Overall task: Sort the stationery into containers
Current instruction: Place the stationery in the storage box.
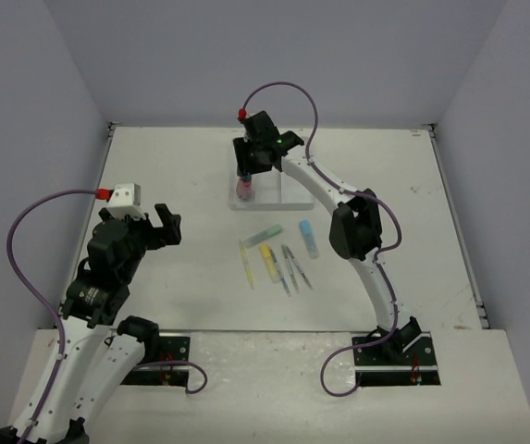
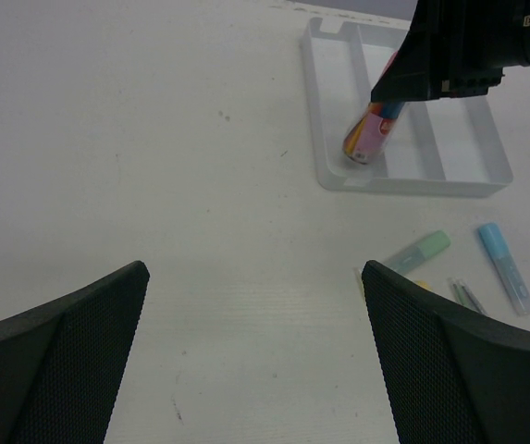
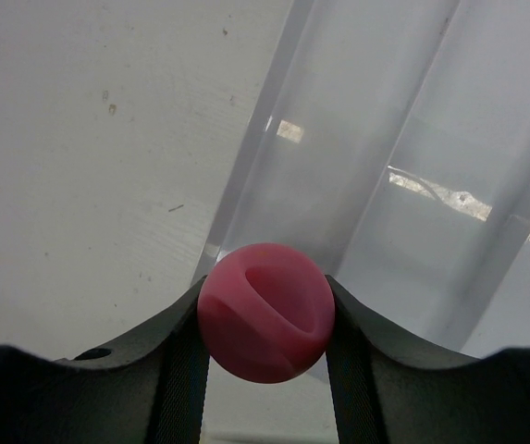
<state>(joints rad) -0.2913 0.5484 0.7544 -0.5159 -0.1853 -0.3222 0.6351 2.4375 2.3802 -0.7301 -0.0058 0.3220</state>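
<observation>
Pale grey walls (image 1: pixel 274 55) box in a white, lightly speckled worktop (image 1: pixel 154 185). The right fingers (image 3: pixel 177 370) clamp the pink glue stick (image 3: pixel 265 313), which is tilted with its lower end in the left compartment of the clear tray (image 2: pixel 412 185). The left fingers (image 2: pixel 70 351) gape, holding nothing. Markers and pens (image 1: pixel 269 262) lie loose mid-worktop.

— Any legible text, brand, number or sign?
— None legible. The glue-stick tube (image 2: pixel 367 141) carries a multicoloured printed wrap, but it is too blurred to read.
</observation>
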